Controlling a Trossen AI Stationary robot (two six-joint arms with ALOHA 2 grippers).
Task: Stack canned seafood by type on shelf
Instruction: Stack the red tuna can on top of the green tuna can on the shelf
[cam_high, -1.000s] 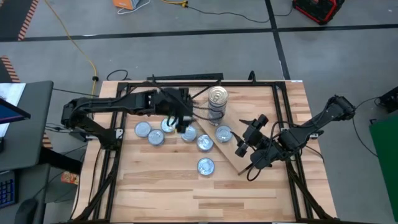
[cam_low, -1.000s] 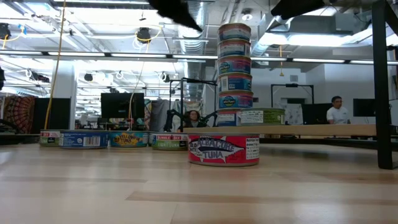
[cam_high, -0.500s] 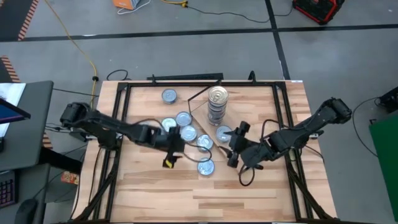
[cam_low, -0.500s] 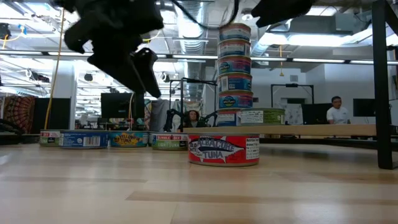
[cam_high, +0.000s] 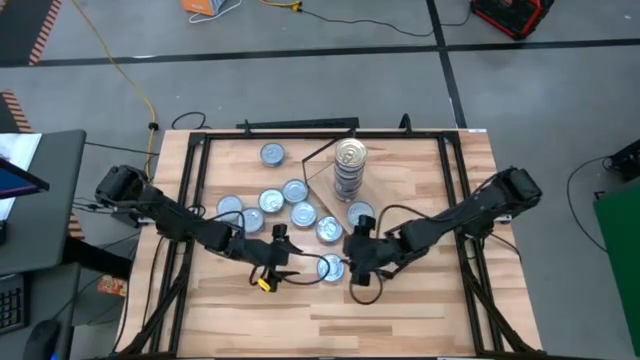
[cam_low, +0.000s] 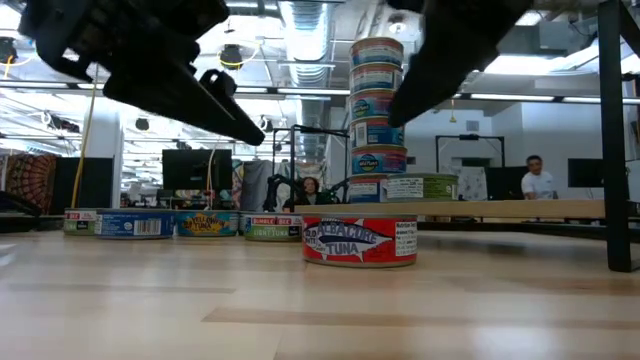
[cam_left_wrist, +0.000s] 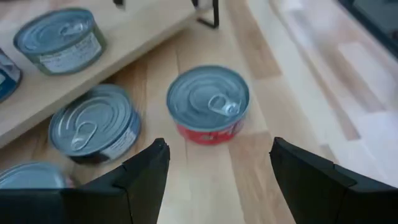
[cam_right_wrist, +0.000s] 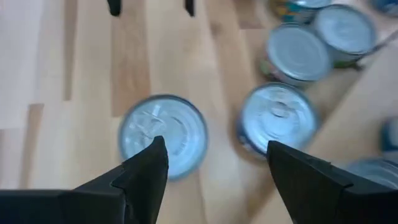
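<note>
A red-labelled tuna tin (cam_high: 331, 268) stands alone on the tabletop near the middle, upright on its base. My left gripper (cam_high: 288, 262) hovers open just to its left, and the tin (cam_left_wrist: 208, 104) shows ahead of its spread fingers. My right gripper (cam_high: 352, 262) hovers open just to its right, the tin (cam_right_wrist: 163, 135) blurred beyond its fingers. A tall stack of tins (cam_high: 349, 165) stands on the light-wood shelf (cam_high: 385, 195), with one more tin (cam_high: 360, 214) beside it. Several loose tins (cam_high: 294, 190) lie left of the shelf.
A dark metal frame (cam_high: 190, 200) runs along the table's edges. In the low view the shelf board (cam_low: 500, 208) stands raised above the tabletop behind the red tin (cam_low: 360, 240). Bare planks (cam_high: 330, 315) stretch toward the near edge. People sit in the room beyond the table.
My left gripper has swung from above the loose tins toward the table's near edge and down, ending left of the red tin. My right gripper has moved left off the shelf's near corner and down, tipping more steeply, to the tin's right side. No tin has moved.
</note>
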